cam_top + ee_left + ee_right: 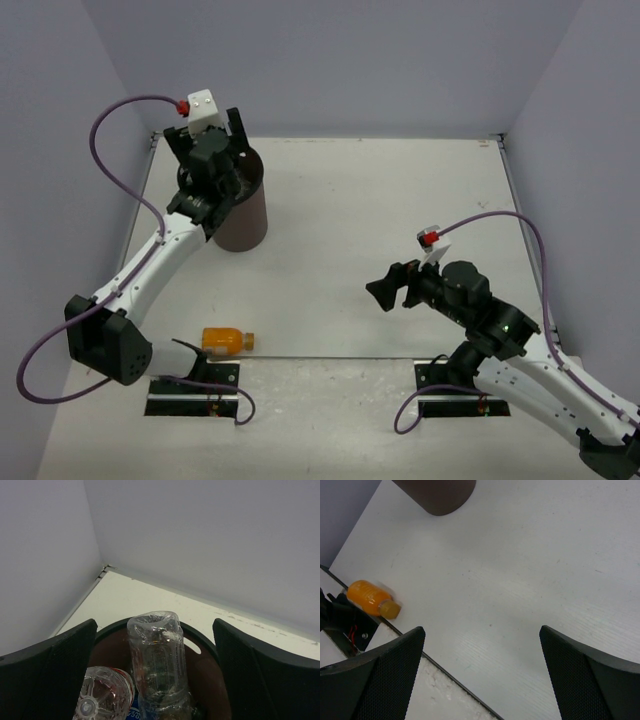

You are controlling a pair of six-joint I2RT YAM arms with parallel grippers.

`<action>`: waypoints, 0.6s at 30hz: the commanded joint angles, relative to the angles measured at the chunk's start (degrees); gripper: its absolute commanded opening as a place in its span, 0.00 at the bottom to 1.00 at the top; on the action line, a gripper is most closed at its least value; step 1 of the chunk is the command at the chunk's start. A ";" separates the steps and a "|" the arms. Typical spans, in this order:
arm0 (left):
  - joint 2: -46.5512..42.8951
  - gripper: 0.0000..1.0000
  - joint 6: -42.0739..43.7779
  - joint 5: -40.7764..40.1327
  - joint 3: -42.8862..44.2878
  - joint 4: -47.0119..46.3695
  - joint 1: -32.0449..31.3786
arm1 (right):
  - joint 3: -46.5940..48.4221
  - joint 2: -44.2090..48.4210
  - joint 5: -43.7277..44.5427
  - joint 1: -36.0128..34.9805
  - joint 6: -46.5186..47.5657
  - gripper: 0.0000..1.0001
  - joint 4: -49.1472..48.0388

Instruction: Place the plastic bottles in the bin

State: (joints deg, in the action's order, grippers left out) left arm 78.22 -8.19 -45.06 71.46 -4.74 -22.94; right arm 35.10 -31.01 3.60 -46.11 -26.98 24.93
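The dark brown bin (246, 222) stands at the back left of the table. My left gripper (214, 158) hovers right over its mouth, open and holding nothing. In the left wrist view, the left gripper (154, 625) has its jaws wide apart, and a plain clear bottle (156, 665) stands bottom-up inside the bin (198, 635), free of both pads. A clear bottle with a red label (100, 695) lies beside it. One orange-filled bottle (228, 340) (370, 596) lies on its side near the front left edge. My right gripper (390, 290) (481, 630) is open over bare table.
A scrap of blue label (132, 713) shows low in the bin. The left arm's base and mounting plate (193, 380) sit just in front of the orange bottle. Grey walls close in the back and both sides.
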 commanded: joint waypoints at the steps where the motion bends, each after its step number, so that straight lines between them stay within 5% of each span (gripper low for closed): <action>1: -2.53 1.00 -3.95 3.13 2.82 3.46 0.18 | -0.71 0.51 1.24 -0.12 -0.68 0.99 -0.67; 18: -8.00 1.00 -9.46 11.31 8.79 17.89 0.09 | -0.79 0.25 2.32 -0.12 -1.75 0.99 -0.26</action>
State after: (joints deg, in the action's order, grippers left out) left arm 71.98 -15.82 -36.40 77.60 9.64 -22.94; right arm 34.97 -30.74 3.62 -46.11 -27.46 24.94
